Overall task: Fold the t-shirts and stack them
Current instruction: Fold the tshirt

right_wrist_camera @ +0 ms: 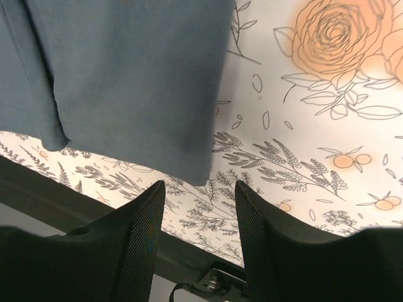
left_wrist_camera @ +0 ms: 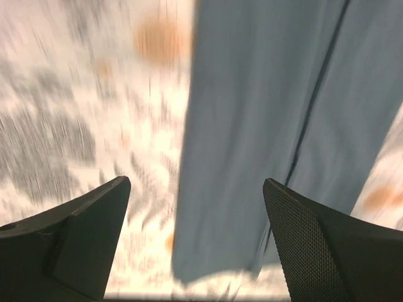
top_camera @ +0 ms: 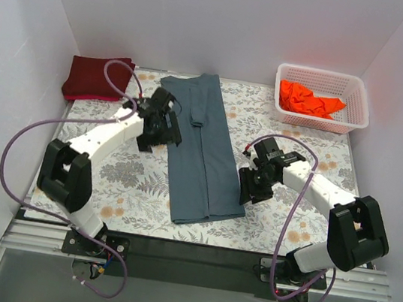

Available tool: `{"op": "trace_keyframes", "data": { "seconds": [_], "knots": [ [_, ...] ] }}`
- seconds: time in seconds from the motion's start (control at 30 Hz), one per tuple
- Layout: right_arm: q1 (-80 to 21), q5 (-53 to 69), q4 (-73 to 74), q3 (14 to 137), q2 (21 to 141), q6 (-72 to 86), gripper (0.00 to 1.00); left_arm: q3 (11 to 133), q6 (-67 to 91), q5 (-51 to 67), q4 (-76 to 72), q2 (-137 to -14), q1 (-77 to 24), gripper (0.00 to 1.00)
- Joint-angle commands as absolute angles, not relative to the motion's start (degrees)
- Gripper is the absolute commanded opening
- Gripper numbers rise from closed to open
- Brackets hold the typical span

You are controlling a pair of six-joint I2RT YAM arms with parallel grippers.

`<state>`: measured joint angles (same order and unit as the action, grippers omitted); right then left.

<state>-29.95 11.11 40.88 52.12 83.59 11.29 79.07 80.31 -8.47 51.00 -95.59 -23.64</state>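
A: Top view. Where's the slate blue-grey t-shirt (top_camera: 201,151)?
B: Mid-table, folded into a long strip. Long axis runs far-to-near, slightly skewed. Left gripper (top_camera: 168,127) sits at its left edge, far half, so the shirt is just to its right. Right gripper (top_camera: 250,189) is just off the near right corner, so the shirt is to its left. Both look equally close, one per side.
A: Surface, room?
B: Flat floral tablecloth (top_camera: 288,232), showing on both sides of the strip. Maroon t-shirt (top_camera: 97,78) is folded, well beyond the left gripper. Orange t-shirt (top_camera: 309,100) is crumpled in the white basket (top_camera: 356,106), well beyond the right gripper.
A: Left wrist?
B: Blurred. Fingers (left_wrist_camera: 88,226) spread wide, nothing between them. Shirt edge is dead ahead, strip running away.
A: Right wrist?
B: Fingers (right_wrist_camera: 141,233) partway apart, empty. Hem corner just ahead and to the left, flat on the cloth.
A: Next?
B: My guess is a crosswise fold, near end to far end. The pinch must catch every layer.
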Motion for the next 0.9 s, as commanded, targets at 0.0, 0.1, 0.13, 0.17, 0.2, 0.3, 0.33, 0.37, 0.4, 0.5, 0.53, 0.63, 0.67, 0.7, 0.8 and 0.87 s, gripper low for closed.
{"op": "trace_keyframes", "data": {
  "seconds": [0.0,0.1,0.13,0.17,0.2,0.3,0.33,0.37,0.4,0.5,0.53,0.63,0.67,0.7,0.8,0.87],
  "knots": [
    [-29.8,12.2,39.4,50.6,80.9,13.6,0.55,68.8,88.1,-2.9,55.4,-88.1,-29.7,0.86],
    [-29.7,14.0,37.7,49.1,81.2,14.1,0.52,61.5,92.8,-0.7,55.7,-84.4,-34.1,0.86],
    [-29.8,14.7,37.0,48.6,81.6,14.3,0.49,60.0,93.5,-0.2,55.5,-83.9,-34.7,0.86],
    [-29.8,15.7,35.6,48.2,81.7,14.8,0.45,58.4,94.3,1.6,54.9,-83.4,-35.1,0.86],
    [-29.8,15.8,34.5,46.9,82.2,14.9,0.43,57.8,94.4,1.7,54.8,-82.9,-35.8,0.86],
    [-29.8,14.7,33.6,45.4,82.5,15.2,0.41,56.3,96.0,2.4,54.7,-82.7,-37.1,0.85],
    [-29.8,14.5,33.2,44.4,82.5,15.1,0.41,55.6,96.6,3.0,54.4,-82.6,-38.3,0.85],
    [-29.8,14.3,32.5,43.8,82.4,15.2,0.41,54.9,97.1,4.0,53.7,-82.6,-39.1,0.84],
    [-29.8,14.5,32.1,43.2,82.3,15.1,0.41,53.9,98.3,4.5,53.4,-82.6,-39.8,0.84],
    [-29.8,14.9,30.2,40.9,82.5,14.9,0.40,52.8,100.6,4.7,53.3,-82.9,-42.7,0.82],
    [-29.8,15.0,29.5,40.3,82.7,15.1,0.40,52.3,101.2,4.6,53.3,-83.0,-43.1,0.82],
    [-29.8,15.4,27.7,38.7,82.9,15.2,0.39,51.0,103.4,4.7,52.7,-82.7,-44.4,0.80],
    [-29.8,15.6,27.3,38.4,82.9,15.3,0.39,50.9,103.7,4.7,52.3,-82.6,-44.6,0.80],
    [-29.8,15.6,27.2,38.4,83.0,15.3,0.39,50.7,104.0,4.6,52.3,-82.7,-45.0,0.80],
    [-29.8,15.6,27.2,39.1,83.1,15.0,0.39,50.5,104.9,4.6,51.9,-83.2,-45.7,0.80],
    [-29.8,15.0,27.2,39.5,83.1,14.8,0.40,50.0,105.5,5.1,50.8,-83.6,-46.1,0.80]
  ]
}}
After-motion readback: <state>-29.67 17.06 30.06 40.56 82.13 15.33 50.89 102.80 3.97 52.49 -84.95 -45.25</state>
